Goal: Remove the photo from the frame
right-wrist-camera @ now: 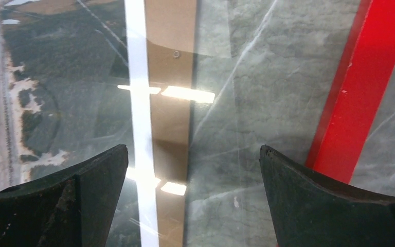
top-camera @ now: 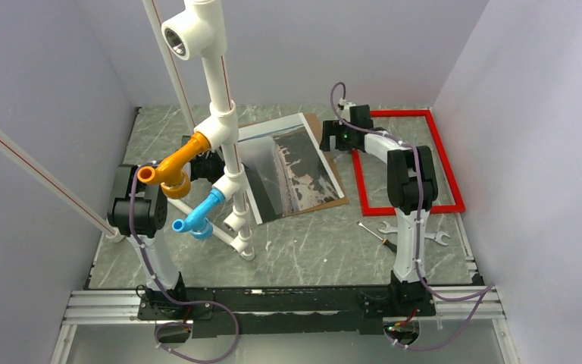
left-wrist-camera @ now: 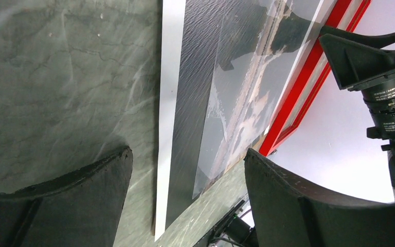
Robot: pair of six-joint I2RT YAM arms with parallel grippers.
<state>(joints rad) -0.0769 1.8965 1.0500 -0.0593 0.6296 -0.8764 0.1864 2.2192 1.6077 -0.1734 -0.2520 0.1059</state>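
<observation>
The photo, a grey-and-dark landscape with a pale border, lies flat at mid-table on a brown backing board. A clear sheet lies partly over it. The red frame lies flat and empty to the right, apart from the photo. My right gripper hovers open over the photo's right edge; its wrist view shows the pale border, the board and the frame, with the gripper holding nothing. My left gripper is open and empty above the photo's left border.
A white pipe stand with orange and blue fittings rises left of the photo and hides my left gripper from above. A screwdriver and wrenches lie in front of the frame. Grey walls enclose the table.
</observation>
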